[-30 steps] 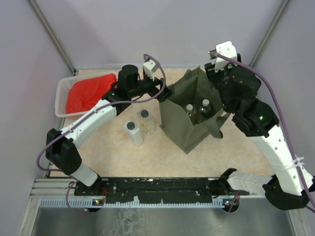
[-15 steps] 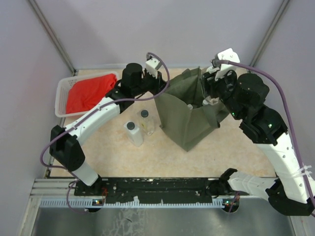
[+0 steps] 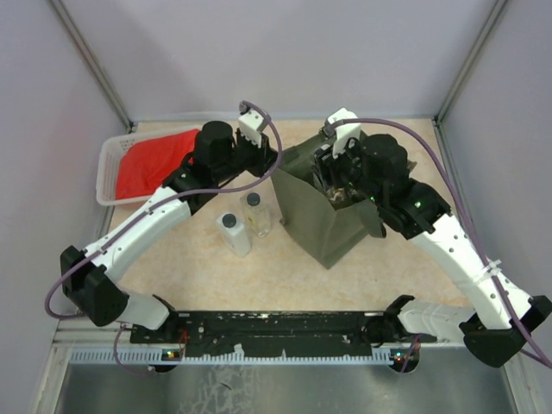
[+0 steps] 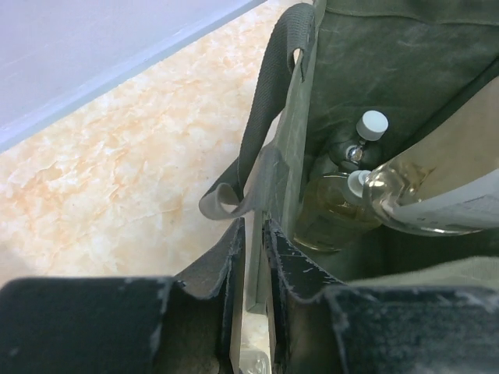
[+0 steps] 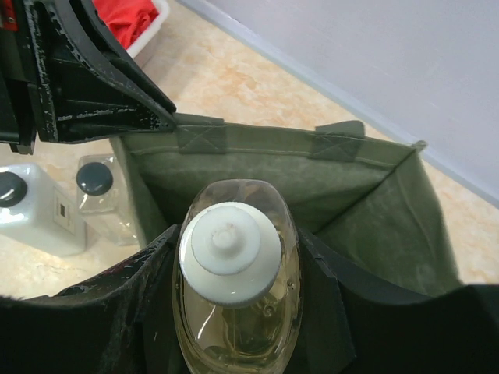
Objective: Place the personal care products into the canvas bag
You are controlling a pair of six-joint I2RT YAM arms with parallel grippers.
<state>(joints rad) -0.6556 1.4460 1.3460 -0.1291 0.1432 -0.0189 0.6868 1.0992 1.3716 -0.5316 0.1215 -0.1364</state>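
The olive canvas bag (image 3: pixel 323 226) stands upright mid-table with its mouth open. My left gripper (image 3: pixel 276 160) is nearly shut at the bag's left rim (image 4: pixel 274 167), with no fabric gripped between its fingers (image 4: pixel 231 257). My right gripper (image 3: pixel 335 183) hangs over the bag mouth, shut on a clear amber-filled bottle (image 5: pixel 232 257) with a white cap. Another white-capped bottle (image 4: pixel 373 125) stands inside the bag. On the table left of the bag stand a white bottle with a dark-grey cap (image 3: pixel 233 233) and a clear bottle with a black cap (image 3: pixel 254 214).
A white lattice basket (image 3: pixel 110 159) holding a red cloth (image 3: pixel 151 162) sits at the back left. Grey walls close in the back and sides. One bag handle (image 4: pixel 257 132) loops loose beside my left gripper.
My left gripper has nearly shut at the bag's rim and moved slightly left. The right arm has swung left with its bottle, from the bag's right side to over the mouth.
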